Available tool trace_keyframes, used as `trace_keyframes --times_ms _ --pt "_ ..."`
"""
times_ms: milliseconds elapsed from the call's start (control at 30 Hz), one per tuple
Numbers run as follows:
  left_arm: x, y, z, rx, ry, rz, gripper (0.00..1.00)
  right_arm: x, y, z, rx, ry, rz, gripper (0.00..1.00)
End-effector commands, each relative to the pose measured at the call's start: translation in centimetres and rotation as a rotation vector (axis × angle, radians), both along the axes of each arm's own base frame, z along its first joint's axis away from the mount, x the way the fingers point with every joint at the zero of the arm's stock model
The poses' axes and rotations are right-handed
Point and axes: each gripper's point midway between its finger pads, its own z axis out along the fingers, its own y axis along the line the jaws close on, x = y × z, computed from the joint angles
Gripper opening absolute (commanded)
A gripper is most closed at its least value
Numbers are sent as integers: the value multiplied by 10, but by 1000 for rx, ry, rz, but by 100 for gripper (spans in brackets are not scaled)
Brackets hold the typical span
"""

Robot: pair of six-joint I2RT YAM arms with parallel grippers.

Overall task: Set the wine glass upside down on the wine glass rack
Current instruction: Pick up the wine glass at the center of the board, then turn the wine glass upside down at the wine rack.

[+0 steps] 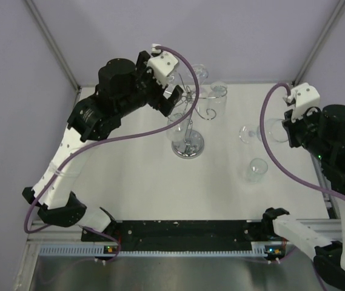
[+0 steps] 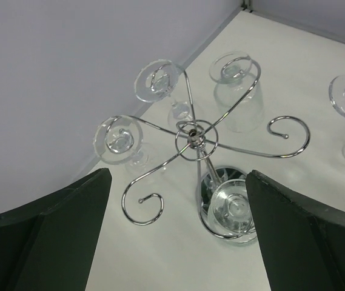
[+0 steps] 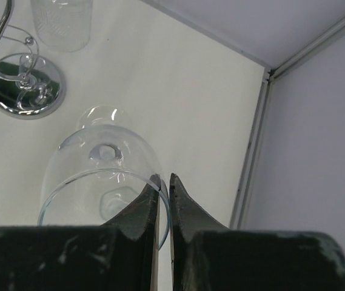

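The chrome wine glass rack (image 1: 188, 143) stands at the table's centre back, with several glasses hanging upside down from its scroll arms (image 2: 190, 132). My left gripper (image 1: 171, 100) hovers over the rack, open wide. Between its fingers (image 2: 293, 236) there are the table, the rack's stem and base, and one hung glass (image 2: 230, 207) below. To the right, a clear wine glass (image 1: 262, 131) is held sideways in the air. My right gripper (image 3: 164, 182) is shut on the rim of that wine glass (image 3: 99, 173), one finger inside the bowl and one outside.
Another clear glass (image 1: 256, 170) stands on the table in front of the held one. The rack's mirrored base (image 3: 25, 85) lies to the left in the right wrist view. The back wall and corner posts (image 1: 318, 45) close in behind; the right table edge (image 3: 251, 163) is near.
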Motion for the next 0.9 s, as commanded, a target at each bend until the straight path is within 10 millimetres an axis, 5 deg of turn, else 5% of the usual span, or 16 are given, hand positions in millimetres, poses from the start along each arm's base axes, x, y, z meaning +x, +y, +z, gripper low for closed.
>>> trace_keyframes --times_ms 0,233,533,867 --pt "-14 -18 30 -155 -26 -104 99 -22 -16 55 30 -200 -40 0" --pt "-17 -43 24 -197 53 -191 99 -31 -19 103 64 -342 -38 0" --pt "-25 -64 22 -278 144 -265 99 -23 17 178 225 -512 115 0" --pt "-31 -84 30 -383 203 -343 96 -14 61 198 357 -516 306 0"
